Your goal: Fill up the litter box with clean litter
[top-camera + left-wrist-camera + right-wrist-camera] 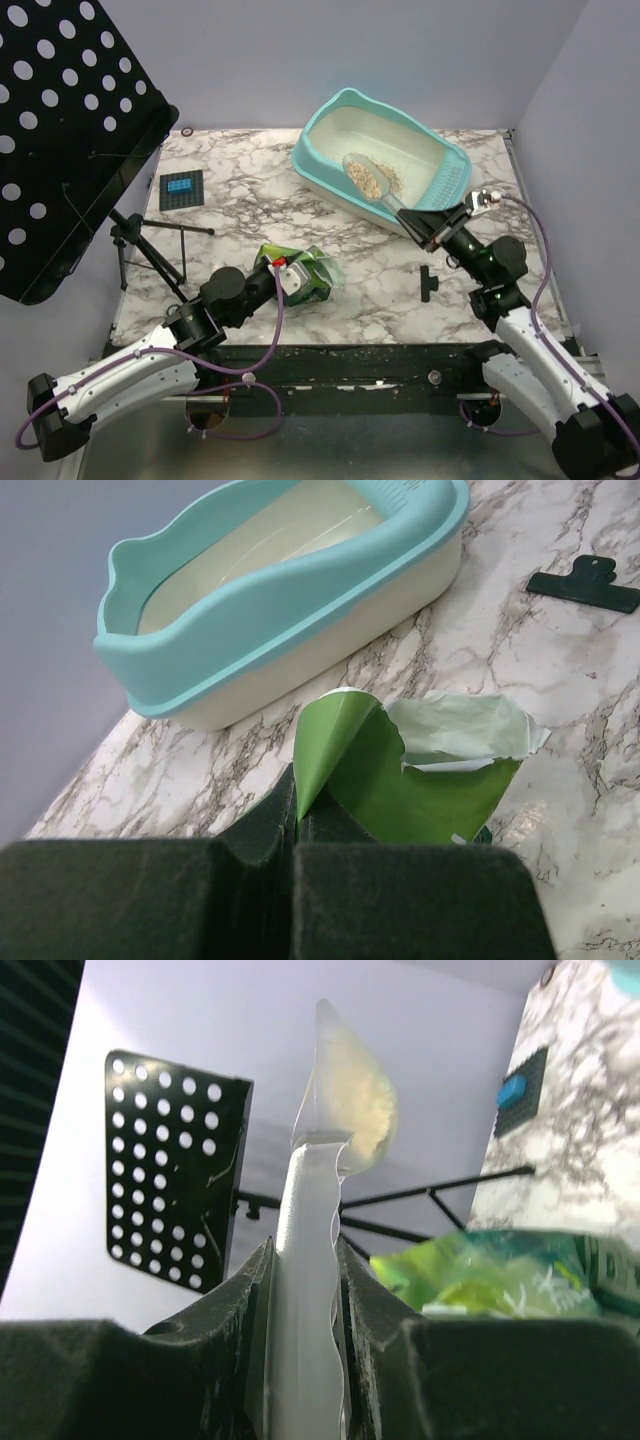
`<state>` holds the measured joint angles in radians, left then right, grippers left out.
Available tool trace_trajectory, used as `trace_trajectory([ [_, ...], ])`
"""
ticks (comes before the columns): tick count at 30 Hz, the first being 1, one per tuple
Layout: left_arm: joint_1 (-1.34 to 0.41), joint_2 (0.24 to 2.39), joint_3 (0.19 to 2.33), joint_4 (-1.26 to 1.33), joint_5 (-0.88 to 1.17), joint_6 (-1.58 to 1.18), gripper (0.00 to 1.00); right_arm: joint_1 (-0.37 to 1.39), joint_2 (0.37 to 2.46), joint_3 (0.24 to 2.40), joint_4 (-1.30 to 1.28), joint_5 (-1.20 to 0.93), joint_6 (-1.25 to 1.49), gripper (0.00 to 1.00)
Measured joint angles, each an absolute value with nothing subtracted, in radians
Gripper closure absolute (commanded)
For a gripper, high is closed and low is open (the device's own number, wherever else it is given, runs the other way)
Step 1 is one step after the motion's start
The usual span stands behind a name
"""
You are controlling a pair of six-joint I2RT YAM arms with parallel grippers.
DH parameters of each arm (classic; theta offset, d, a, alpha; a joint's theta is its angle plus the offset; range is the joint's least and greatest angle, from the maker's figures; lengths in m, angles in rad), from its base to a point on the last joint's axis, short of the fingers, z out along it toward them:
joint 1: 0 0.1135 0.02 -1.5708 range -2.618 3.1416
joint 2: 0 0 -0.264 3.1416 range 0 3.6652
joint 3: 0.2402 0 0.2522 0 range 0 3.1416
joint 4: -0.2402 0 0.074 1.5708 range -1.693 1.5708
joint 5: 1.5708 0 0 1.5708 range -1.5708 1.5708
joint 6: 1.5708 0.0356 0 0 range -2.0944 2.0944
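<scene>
The turquoise litter box (318, 122), cream-white inside, stands at the back of the marble table; its near rim (280, 610) fills the top of the left wrist view. My right gripper (428, 228) is shut on the handle of a clear scoop (400, 208) whose bowl hangs over the box's inside. Beige clean litter (370, 180) lies in that bowl. In the right wrist view the handle stands between my right gripper (303, 1245) fingers, with the scoop bowl (345, 1100) above. My left gripper (283, 272) is shut on the torn edge of the crinkly green bag (312, 278), which lies on the table. In the left wrist view my left gripper (297, 800) pinches the bag (420, 780).
A black perforated stand panel (70, 130) overhangs the left side, its tripod legs (150, 250) on the table. A small black pad with a blue screen (181, 188) lies at the back left. A black clip (429, 283) lies in front of the right arm; the clip (585, 583) also shows in the left wrist view.
</scene>
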<state>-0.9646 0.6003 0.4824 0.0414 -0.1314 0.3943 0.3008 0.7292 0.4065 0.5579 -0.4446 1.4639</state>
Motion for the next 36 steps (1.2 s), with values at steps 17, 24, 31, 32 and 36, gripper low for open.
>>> trace_trajectory([
  [17, -0.967, 0.589, 0.484, 0.033, -0.145, 0.392, 1.00, 0.249, 1.359, 1.036, 0.316, -0.221, 1.032, 1.00],
  [24, -0.969, 0.585, 0.485, 0.027, -0.146, 0.391, 1.00, 0.196, 1.526, 1.225, -0.012, -0.161, 0.749, 1.00],
  [31, -0.969, 0.596, 0.498, 0.015, -0.151, 0.384, 1.00, 0.186, 1.676, 1.494, -0.369, -0.119, 0.464, 1.00],
  [32, -0.969, 0.597, 0.498, 0.014, -0.152, 0.382, 1.00, 0.186, 1.695, 1.538, -0.415, -0.112, 0.429, 1.00],
  [36, -0.969, 0.597, 0.499, 0.014, -0.160, 0.377, 1.00, 0.208, 1.776, 1.726, -0.586, -0.023, 0.295, 1.00],
])
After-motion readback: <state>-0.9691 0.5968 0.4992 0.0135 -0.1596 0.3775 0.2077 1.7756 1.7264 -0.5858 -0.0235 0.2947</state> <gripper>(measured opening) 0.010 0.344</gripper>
